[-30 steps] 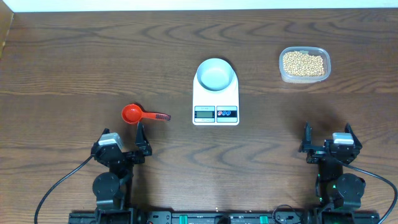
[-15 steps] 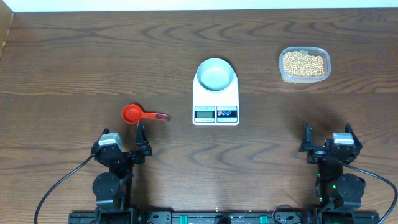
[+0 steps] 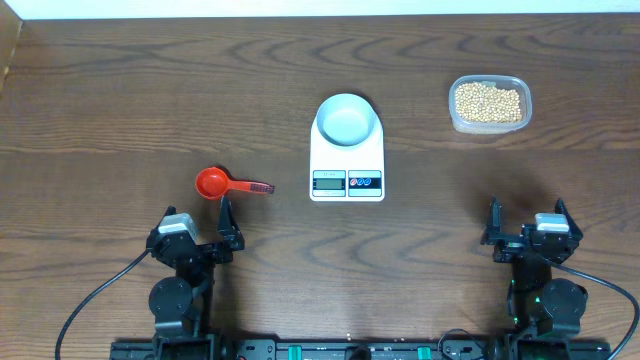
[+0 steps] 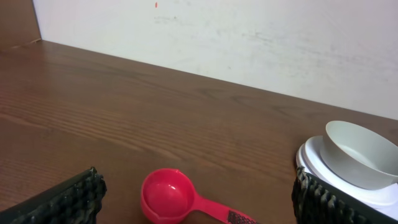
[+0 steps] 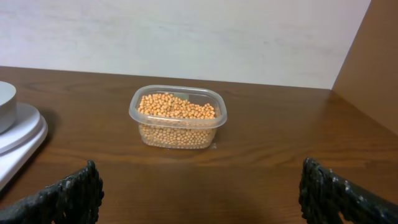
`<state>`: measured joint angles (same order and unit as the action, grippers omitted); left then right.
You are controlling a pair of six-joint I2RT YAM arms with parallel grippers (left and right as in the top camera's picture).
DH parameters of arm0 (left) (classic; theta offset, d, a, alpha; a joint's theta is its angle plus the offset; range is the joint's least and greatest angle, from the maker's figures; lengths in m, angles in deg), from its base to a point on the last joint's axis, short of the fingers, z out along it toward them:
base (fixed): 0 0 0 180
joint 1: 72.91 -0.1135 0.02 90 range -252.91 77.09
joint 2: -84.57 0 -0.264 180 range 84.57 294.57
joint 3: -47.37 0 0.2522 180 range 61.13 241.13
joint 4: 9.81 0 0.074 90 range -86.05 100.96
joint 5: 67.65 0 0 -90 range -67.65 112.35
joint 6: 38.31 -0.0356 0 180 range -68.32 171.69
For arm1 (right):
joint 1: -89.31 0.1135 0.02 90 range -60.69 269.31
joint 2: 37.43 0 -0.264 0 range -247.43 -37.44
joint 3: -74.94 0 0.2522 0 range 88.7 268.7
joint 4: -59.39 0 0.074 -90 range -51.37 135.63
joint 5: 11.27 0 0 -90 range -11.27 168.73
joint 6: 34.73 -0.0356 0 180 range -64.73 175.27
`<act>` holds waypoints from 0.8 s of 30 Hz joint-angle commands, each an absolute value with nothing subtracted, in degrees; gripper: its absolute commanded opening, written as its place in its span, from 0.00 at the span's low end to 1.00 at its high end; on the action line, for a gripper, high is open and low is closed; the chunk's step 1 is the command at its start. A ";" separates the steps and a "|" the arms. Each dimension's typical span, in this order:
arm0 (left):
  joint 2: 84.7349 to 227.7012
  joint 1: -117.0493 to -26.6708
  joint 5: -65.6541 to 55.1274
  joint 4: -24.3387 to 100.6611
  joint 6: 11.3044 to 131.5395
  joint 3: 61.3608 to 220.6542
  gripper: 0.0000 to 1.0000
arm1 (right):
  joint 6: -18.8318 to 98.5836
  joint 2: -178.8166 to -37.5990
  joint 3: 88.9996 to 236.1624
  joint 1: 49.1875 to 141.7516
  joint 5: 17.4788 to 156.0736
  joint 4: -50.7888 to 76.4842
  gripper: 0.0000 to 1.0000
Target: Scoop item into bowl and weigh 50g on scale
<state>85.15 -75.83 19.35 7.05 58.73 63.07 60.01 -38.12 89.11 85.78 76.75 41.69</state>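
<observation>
White wall (image 4: 249,37) backs wrist views; only overhead shows the scale (image 3: 347,160) display (image 3: 328,181).

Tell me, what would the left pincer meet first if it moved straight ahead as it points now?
Probably the red scoop, which lies just ahead of the open left pincer. The bowl on the scale sits off to the right, outside that line.
</observation>
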 commanded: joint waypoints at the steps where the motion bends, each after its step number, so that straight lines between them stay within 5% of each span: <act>1: 84.87 -76.11 20.46 7.73 57.77 61.36 0.98 | 59.15 -38.04 89.02 85.60 75.88 41.56 0.99; 24: 84.87 -76.11 18.30 5.15 59.54 61.99 0.98 | 59.15 -38.04 89.02 85.60 75.88 41.56 0.99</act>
<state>85.15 -75.83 19.06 5.36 59.17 62.43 60.01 -38.12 89.11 85.78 76.73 41.71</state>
